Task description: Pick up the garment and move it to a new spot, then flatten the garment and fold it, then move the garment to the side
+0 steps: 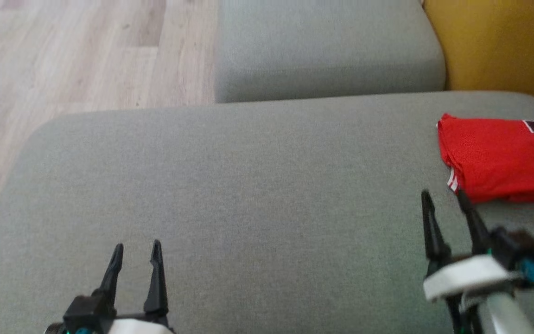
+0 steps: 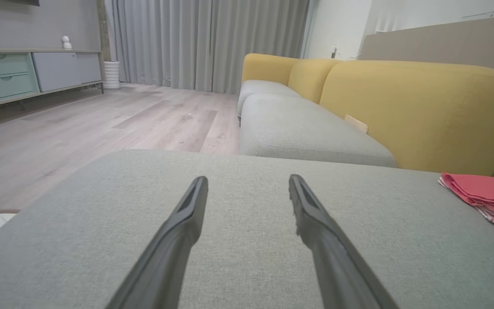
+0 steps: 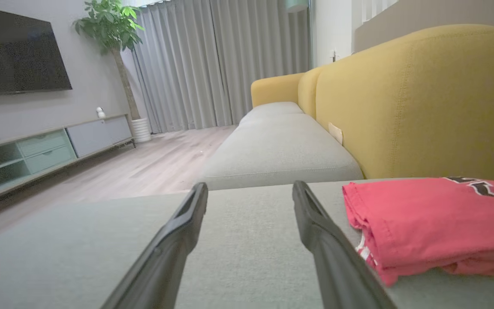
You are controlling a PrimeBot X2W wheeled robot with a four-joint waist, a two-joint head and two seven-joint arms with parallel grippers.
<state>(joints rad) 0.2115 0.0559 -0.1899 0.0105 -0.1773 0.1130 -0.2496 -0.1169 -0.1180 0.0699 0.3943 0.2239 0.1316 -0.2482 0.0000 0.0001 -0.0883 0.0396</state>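
From the head view, the folded red garment (image 1: pixel 499 162), with dark lettering on top, lies at the three o'clock edge of the broad grey seat cushion (image 1: pixel 248 185), partly cut off by the frame; a second cushion (image 1: pixel 327 46) sits at twelve o'clock, the yellow backrest (image 1: pixel 503 41) at one o'clock and the wooden floor (image 1: pixel 63 55) at ten o'clock. The left gripper (image 1: pixel 137 244) hangs over bare cushion at seven o'clock, fingers parted and nothing between them, well apart from the garment. The right gripper (image 1: pixel 443 193) is at four o'clock, jaws spread and empty, one fingertip right at the garment's striped corner; whether it touches the cloth I cannot tell. In the left wrist view the two dark fingers stand wide over plain grey fabric, the garment lying at three o'clock on the cushion's far side, with grey curtains (image 2: pixel 165 43) at twelve o'clock and a low cabinet (image 2: pixel 37 73) at ten o'clock. In the right wrist view the fingers stand equally wide and hold nothing; the garment rests just beside the finger at four o'clock, its folded edge facing the gripper, a television (image 3: pixel 15 51) at ten o'clock and a plant (image 3: pixel 109 25) at eleven
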